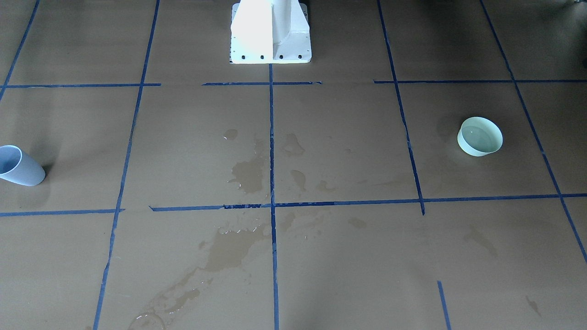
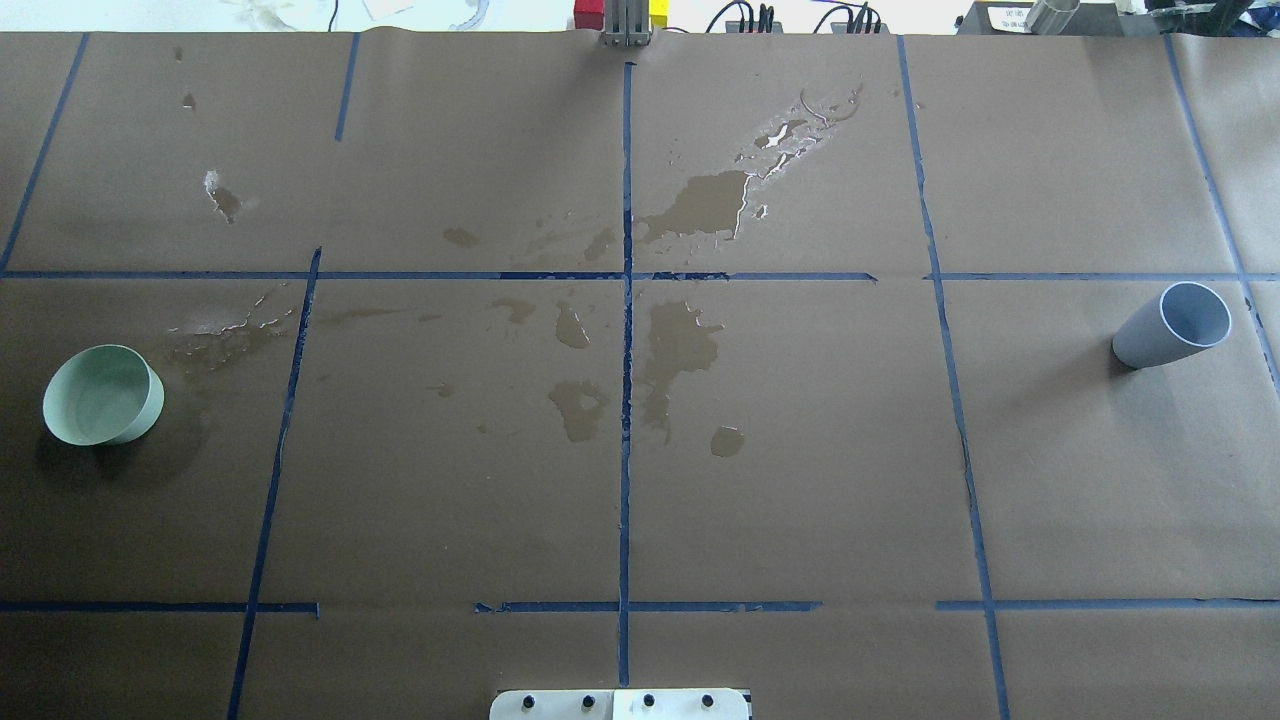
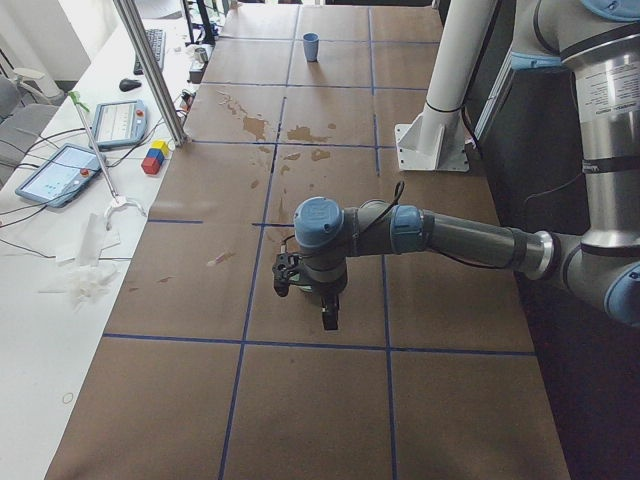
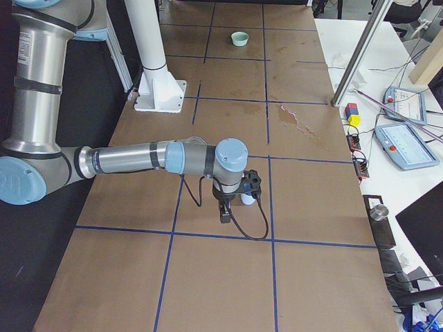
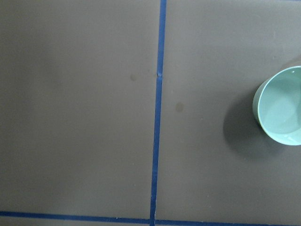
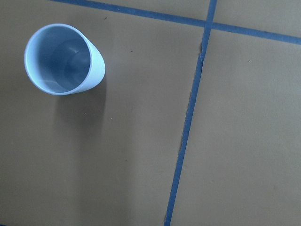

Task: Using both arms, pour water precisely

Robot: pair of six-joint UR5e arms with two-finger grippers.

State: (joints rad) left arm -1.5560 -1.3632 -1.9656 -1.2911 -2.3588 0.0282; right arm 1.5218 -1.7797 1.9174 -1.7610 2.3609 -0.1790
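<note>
There was the water (image 1: 482, 135), a shallow glossy pool in the pale mint-green shallow round plastic bowl (image 1: 467, 147), which sat on the robot's left side of the brown paper-covered bench (image 2: 800, 480). Well apart, on the robot's right, stood the light blue tapered plastic tumbler (image 2: 1172, 325). It was upright, and whether it held any water could not be told.

The left arm (image 3: 460, 238) reached out high over the bowl's square with the left pincer (image 3: 329, 316) pointing down. The right arm (image 4: 131, 159) did the same, its right pincer (image 4: 225, 213) well above the bench, off to one side of the tumbler. Only the side views showed either pincer, and both stood wide open. The wrist views showed each vessel alone on the paper with no finger near it, so neither looked held.

On handling, the bowl looked light, thin and stiff. It was probably slick too, given the dark wet stains (image 2: 690, 345) across the middle of the bench. The water would likely slosh at the first jerk. The best hold seemed to be the rim wall, one finger inside and one outside, lifted level. The tumbler looked light and tippy, so a grip across its mid-wall seemed right, firm but not crushing.
</note>
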